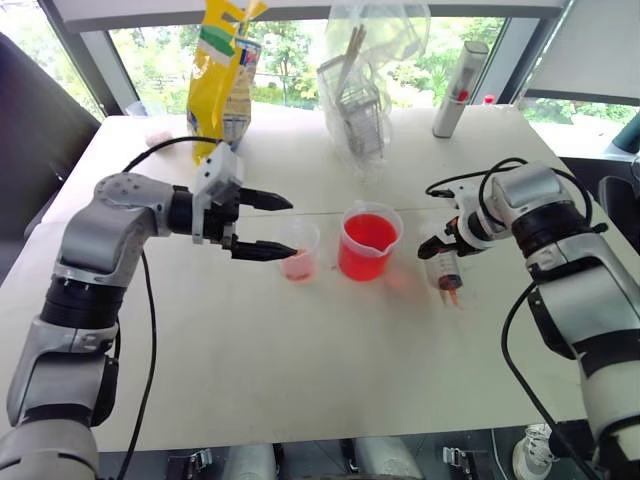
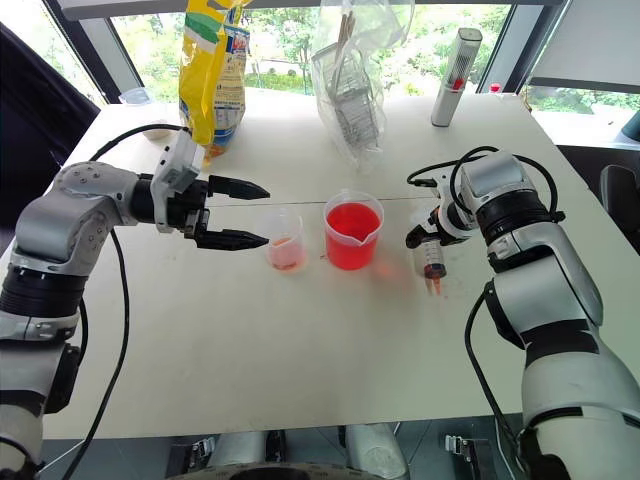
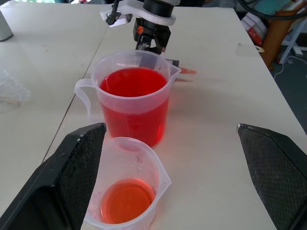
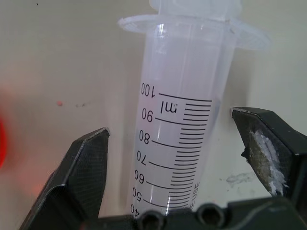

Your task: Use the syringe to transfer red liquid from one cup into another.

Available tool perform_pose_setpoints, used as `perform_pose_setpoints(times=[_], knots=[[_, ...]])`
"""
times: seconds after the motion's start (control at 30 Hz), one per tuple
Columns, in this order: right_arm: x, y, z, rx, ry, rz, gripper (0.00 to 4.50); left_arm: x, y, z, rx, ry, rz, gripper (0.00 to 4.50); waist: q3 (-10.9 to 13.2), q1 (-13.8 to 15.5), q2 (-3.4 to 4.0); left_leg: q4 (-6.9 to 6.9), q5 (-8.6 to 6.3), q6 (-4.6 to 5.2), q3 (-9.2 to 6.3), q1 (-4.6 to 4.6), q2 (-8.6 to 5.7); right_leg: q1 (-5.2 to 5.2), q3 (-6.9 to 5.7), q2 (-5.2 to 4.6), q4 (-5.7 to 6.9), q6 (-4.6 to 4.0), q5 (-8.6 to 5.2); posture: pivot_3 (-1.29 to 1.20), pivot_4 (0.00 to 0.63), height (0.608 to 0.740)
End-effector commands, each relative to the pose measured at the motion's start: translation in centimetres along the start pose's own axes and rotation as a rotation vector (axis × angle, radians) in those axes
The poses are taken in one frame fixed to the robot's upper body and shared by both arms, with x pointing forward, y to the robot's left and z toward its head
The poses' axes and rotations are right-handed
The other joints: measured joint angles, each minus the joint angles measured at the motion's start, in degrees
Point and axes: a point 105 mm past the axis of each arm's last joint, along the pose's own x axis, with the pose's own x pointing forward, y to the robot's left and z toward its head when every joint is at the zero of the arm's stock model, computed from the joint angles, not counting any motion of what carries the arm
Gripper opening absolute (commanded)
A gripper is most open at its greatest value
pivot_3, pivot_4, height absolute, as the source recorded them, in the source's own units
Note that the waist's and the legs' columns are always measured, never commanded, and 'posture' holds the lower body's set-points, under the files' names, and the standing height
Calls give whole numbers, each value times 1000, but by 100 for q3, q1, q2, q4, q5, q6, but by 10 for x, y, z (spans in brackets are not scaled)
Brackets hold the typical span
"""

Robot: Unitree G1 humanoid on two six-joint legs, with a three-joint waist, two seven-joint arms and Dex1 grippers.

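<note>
The syringe (image 1: 446, 272) lies on the white table, its orange tip pointing toward the front edge. My right gripper (image 1: 440, 252) points down over it. In the right wrist view the clear barrel (image 4: 180, 124) stands between the open fingers, with a gap on each side. The beaker (image 1: 368, 240) at the table's middle is nearly full of red liquid (image 3: 132, 84). Just to its left stands the small cup (image 1: 300, 250) with a shallow layer of orange-red liquid (image 3: 125, 201). My left gripper (image 1: 285, 227) is open and level, and the small cup sits by its nearer fingertip.
A yellow bag (image 1: 225, 70), a clear plastic bag of utensils (image 1: 360, 95) and a white-grey cylinder with a red mark (image 1: 458, 90) stand along the far side of the table (image 1: 300, 380). Black cables loop at both wrists.
</note>
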Motion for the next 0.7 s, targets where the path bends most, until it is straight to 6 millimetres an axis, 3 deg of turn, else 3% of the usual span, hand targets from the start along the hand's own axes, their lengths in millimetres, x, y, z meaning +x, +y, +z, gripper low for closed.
perform_pose_setpoints(times=[0.03, 0.1, 0.13, 0.23, 0.33, 0.43, 0.5, 0.6, 0.7], knots=[[0, 4, 5, -38, -2, 7, 2614, -5, -1, 13, 64, -31, 22, 4500, 0, -3, 0, 1, 0, 0, 0, 0, 0, 0, 0, 0, 0, 0, 0, 0, 150, 739], [1, 5, 5, -54, 9, 11, 1634, -5, -1, 12, 63, -34, 25, 4500, 0, -8, 0, 0, 0, 0, 0, 1, 0, 0, 1, 1, 1, 0, 0, 0, 150, 739], [2, 6, 4, -59, 14, 13, 1386, -5, -1, 12, 63, -34, 25, 4500, 0, -8, 0, -1, 0, 0, 0, 2, 0, 0, 0, 2, 1, 0, 0, 0, 150, 739], [-3, 6, 5, -61, 13, 12, 1386, -4, 1, 13, 65, -38, 25, 4500, 0, -6, 0, -2, 0, 0, -1, 3, 1, 0, 0, 2, 3, 0, 0, 0, 150, 739], [-23, 2, 16, -50, -63, 8, 1386, -2, 4, 17, 70, -52, 18, 4500, 3, 6, 5, -3, 0, 0, -1, 2, 1, -1, 0, 1, 4, 0, 0, 0, 150, 739], [-73, 5, 48, -102, -364, 1, 1386, -2, 9, 23, 74, -68, 12, 4500, 7, 30, 12, -3, 0, -1, -4, -14, -1, -15, 0, -2, 5, 0, 0, 0, 150, 739], [-114, 18, 61, -195, -601, -12, 1386, 0, 12, 25, 73, -73, 3, 4500, 8, 55, 13, -5, 0, -1, -6, -18, -2, -17, -3, -4, 1, 1, 0, 0, 150, 739], [-165, 41, 66, -283, -906, -17, 1386, 3, 15, 28, 79, -76, -20, 4500, 6, 69, 13, -13, 0, -1, -8, -17, -1, -18, -5, -1, -3, 1, 0, 0, 150, 739], [-204, 73, 66, -329, -1172, 96, 1386, 7, 20, 31, 90, -77, -34, 4500, 4, 51, 11, -14, 0, -1, -9, -11, 2, -14, -8, 4, 0, 1, 0, 0, 150, 739]])
